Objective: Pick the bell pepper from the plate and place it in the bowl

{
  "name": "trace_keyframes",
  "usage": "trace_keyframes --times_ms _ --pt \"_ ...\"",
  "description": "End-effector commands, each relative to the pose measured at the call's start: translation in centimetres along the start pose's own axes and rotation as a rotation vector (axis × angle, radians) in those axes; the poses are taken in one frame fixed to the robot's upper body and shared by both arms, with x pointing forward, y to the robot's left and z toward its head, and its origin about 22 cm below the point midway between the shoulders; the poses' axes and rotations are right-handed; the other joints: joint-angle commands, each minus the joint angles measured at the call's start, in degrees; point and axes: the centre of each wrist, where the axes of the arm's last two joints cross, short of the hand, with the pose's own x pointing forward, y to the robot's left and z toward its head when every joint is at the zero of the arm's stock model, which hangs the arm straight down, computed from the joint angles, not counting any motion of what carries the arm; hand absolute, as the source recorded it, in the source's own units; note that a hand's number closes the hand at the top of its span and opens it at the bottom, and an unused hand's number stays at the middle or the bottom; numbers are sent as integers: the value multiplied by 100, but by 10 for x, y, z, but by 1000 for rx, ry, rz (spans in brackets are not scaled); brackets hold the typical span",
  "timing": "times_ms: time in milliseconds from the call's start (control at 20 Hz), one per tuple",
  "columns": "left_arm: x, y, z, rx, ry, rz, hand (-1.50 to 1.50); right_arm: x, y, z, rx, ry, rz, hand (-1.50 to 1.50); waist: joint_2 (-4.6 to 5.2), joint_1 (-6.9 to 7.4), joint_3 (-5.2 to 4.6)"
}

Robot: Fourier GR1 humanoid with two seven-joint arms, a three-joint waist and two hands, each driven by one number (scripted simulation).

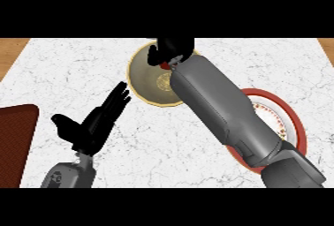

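Head view puts my right hand [171, 49] over the far side of the bowl [145, 75], fingers curled round a small red thing that I take for the bell pepper [164, 65] (only a sliver shows under the palm). The red-rimmed plate [286, 115] lies to the right, half hidden beneath the forearm, and I see no pepper on what shows of it. My left hand [91, 123] rests at the lower left, fingers straight and spread, holding nothing. I judge this the placing step: next I should uncurl the fingers above the bowl's middle, then draw the arm back.
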Motion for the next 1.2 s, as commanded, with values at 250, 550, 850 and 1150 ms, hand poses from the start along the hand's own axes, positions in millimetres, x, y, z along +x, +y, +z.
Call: trace_keyframes --times_ms 250,550,850,1150 --pt "7 -3 -6 -27 -5 -12 0 -43 37 -18 78 56 -204 -150 54 129 5" --pt "5 6 -9 -18 0 0 0 -44 4 -26 -123 28 -643 -150 48 26 24" --pt "-4 3 3 14 12 15 0 -64 13 -1 -307 -107 -938 -150 -115 -74 25" --pt "-17 10 21 64 26 29 0 -65 5 52 -314 -245 -1126 -150 -212 -388 15"
